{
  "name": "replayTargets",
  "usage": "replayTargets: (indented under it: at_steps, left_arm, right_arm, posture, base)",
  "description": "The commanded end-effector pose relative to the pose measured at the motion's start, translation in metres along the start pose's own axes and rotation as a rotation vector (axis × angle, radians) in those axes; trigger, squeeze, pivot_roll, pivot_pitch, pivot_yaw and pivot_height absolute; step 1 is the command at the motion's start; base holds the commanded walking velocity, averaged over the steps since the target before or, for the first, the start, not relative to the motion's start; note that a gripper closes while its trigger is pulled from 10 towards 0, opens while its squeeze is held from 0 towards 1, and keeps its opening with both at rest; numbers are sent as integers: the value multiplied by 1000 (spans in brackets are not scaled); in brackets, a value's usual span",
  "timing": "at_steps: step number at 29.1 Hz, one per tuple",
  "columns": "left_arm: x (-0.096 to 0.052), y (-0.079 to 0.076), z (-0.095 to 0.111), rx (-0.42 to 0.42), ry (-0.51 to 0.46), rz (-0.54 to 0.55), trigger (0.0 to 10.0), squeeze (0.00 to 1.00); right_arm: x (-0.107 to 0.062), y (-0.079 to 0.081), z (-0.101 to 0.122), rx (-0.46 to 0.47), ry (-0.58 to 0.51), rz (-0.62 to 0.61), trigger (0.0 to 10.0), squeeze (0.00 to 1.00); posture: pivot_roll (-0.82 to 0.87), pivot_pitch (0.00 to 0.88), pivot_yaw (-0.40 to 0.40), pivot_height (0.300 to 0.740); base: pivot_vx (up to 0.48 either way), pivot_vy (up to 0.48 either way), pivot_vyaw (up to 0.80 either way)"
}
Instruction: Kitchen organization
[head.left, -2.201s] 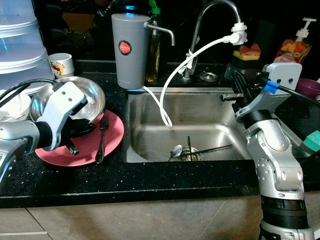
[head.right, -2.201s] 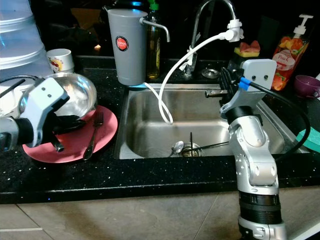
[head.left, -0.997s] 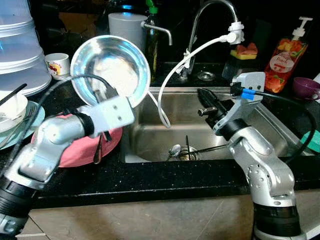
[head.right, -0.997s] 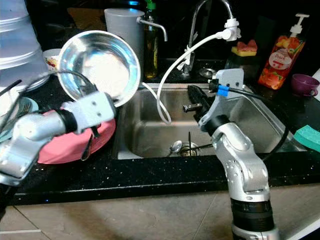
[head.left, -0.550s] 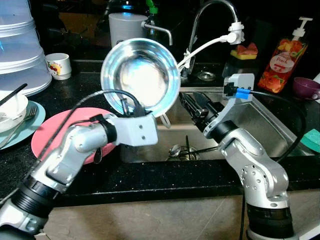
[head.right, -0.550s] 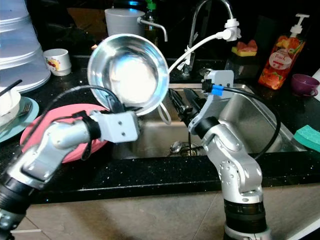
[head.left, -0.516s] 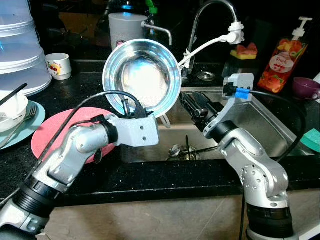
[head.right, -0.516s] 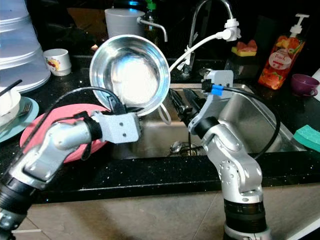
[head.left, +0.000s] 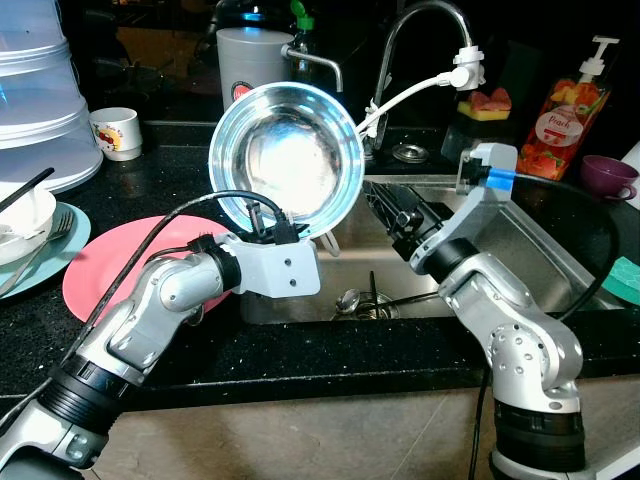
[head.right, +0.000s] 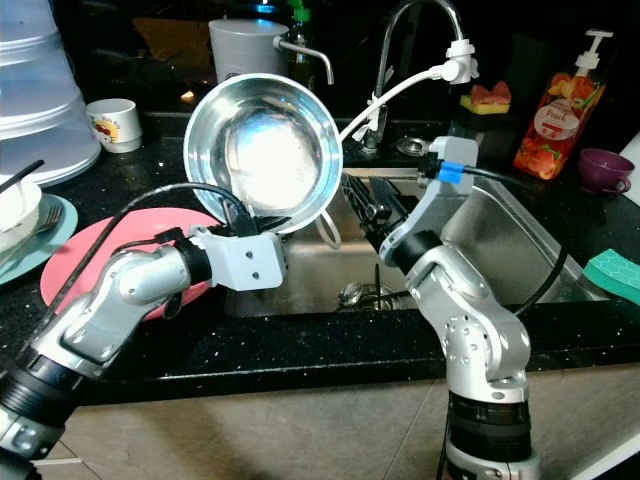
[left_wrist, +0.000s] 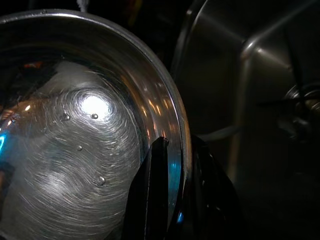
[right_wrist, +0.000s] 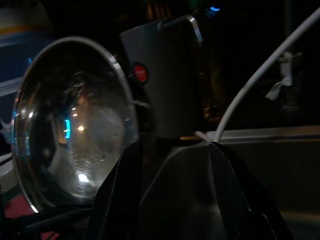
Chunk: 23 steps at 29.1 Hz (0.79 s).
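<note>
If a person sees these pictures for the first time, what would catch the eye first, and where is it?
The shiny steel bowl stands out first: the left gripper holds it by its lower rim, tilted up on edge, above the left edge of the sink. Next is the right gripper, open and pointing toward the bowl from over the basin. On the counter to the left lies a pink plate.

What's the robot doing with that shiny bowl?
The left gripper pinches the rim of a steel bowl and holds it up on edge at the left side of the sink. The right gripper, fingers open, reaches toward the bowl without touching it. A pink plate sits on the counter, and a spoon lies in the sink.
</note>
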<state>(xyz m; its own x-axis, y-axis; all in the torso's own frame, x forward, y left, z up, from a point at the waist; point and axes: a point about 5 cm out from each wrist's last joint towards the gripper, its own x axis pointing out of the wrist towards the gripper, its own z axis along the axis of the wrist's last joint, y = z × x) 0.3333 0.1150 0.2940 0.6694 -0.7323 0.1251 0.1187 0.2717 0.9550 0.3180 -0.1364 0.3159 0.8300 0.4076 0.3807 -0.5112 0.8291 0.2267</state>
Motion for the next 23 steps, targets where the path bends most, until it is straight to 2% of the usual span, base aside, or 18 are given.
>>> replayTargets:
  at_steps: [1,9,13,23]
  left_arm:
    - [-2,9,1,36,-9,34,10000,0]
    - [3,5,5,31,-36,26,10000,0]
    - [11,2,16,6,-96,22,10000,0]
    - [17,-2,30,-16,-159,7,10000,0]
  right_arm:
    - [-3,0,6,-6,-12,7,10000,0]
    - [-2,11,3,17,0,65,10000,0]
    - [5,22,-7,53,44,87,10000,0]
    - [12,24,-19,64,96,67,10000,0]
  posture:
    - [42,127,-78,740]
    - [43,131,-77,740]
    - [41,135,-75,740]
    - [41,137,-75,740]
  base:
    - [0,0,0]
    - [0,0,0]
    - [0,0,0]
    - [0,0,0]
